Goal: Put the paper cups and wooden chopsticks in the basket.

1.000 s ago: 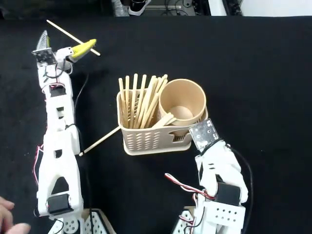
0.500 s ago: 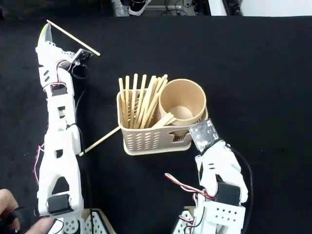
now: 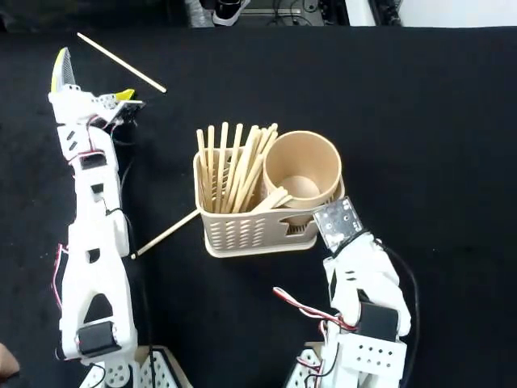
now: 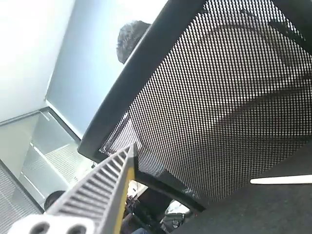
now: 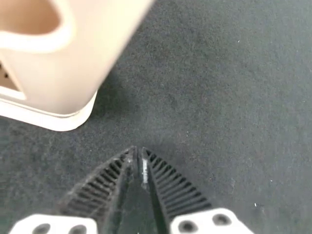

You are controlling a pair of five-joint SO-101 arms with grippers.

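High view: thin wooden chopstick (image 3: 121, 62) lay beyond the beige slotted basket (image 3: 250, 232).
Likely light, stiff; grip mid-length. Left tool (image 3: 90, 81) spread, right tool (image 5: 138, 163) pressed together.

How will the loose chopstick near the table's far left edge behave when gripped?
The chopstick looks thin, stiff and light, so it should lift without bending. It lies flat on the black cloth, so getting under it may be hard. Nudged at one end, it would probably pivot or roll.
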